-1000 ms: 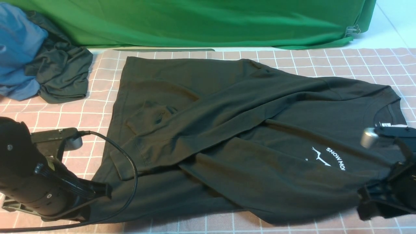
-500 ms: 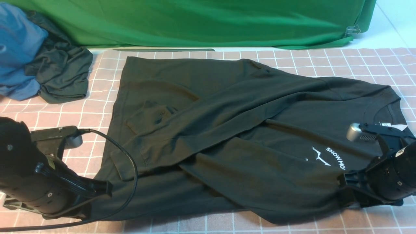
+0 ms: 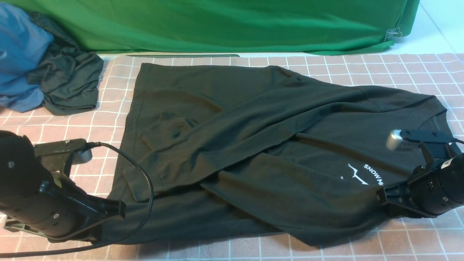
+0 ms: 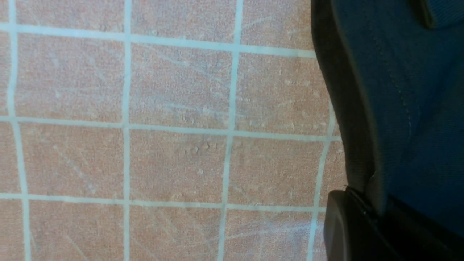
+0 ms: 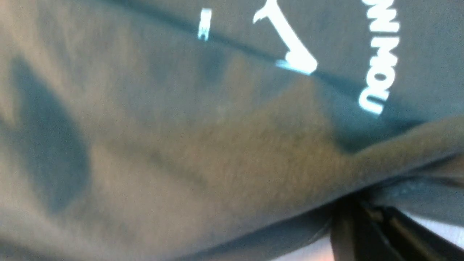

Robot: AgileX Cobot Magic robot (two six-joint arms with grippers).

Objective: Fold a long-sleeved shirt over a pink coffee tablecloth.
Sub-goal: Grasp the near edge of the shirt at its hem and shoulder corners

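The shirt (image 3: 253, 145) lies flat on the pink tablecloth (image 3: 398, 72), sleeves folded in. The left tool (image 3: 116, 212) pinches its hem corner, the right tool (image 3: 380, 197) its near shoulder edge. Next, I'd guess, the right tool lets go and grips the shirt again.

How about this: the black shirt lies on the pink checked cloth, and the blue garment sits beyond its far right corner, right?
No: in the front view the blue garment sits beyond the far left corner of the long-sleeved shirt, which does lie on the pink coffee tablecloth.
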